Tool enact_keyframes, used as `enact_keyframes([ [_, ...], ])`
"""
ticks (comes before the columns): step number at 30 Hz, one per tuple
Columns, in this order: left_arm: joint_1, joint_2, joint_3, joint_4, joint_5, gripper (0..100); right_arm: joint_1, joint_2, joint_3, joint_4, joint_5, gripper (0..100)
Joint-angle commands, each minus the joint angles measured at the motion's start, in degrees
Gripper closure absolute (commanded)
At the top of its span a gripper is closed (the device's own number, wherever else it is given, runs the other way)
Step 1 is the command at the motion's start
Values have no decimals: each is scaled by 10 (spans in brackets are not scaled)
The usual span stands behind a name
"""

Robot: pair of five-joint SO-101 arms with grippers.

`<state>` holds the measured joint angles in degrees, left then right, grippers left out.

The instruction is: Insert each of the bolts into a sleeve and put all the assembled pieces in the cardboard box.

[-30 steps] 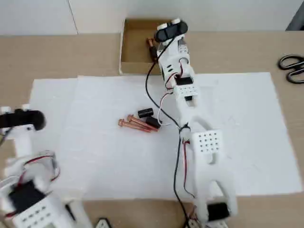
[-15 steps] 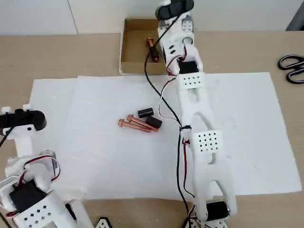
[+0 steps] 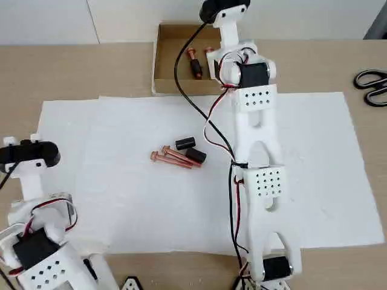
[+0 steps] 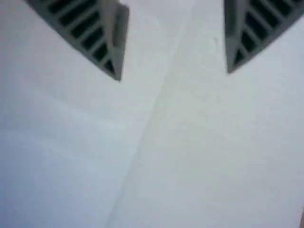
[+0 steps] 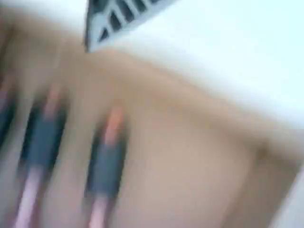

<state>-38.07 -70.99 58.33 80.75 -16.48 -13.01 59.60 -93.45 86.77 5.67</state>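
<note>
Left pincer (image 4: pixel 174 73) (agape) over white sheet (image 4: pixel 190 166)

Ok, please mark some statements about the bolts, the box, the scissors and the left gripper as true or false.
1. Two loose bolts lie on the white sheet. True.
2. The cardboard box is empty. False: assembled pieces lie inside it.
3. The scissors lie on the white sheet. False: they lie on the bare table.
4. The left gripper is open. True.
</note>
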Motion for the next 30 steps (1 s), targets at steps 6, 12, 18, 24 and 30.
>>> enact_keyframes([
  [6, -3, -7, 0, -11, -3, 863, 23, -139, -25, 101, 6, 760],
  [12, -2, -7, -3, -11, -3, 863, 25, -211, -25, 104, 6, 760],
  [18, -2, -7, -3, -11, -3, 863, 26, -283, -25, 106, 9, 761],
  [24, -2, -7, -3, -11, -3, 863, 26, -353, -25, 109, 10, 761],
  [30, -2, -7, -2, -11, -3, 863, 27, -467, 140, 109, 10, 761],
])
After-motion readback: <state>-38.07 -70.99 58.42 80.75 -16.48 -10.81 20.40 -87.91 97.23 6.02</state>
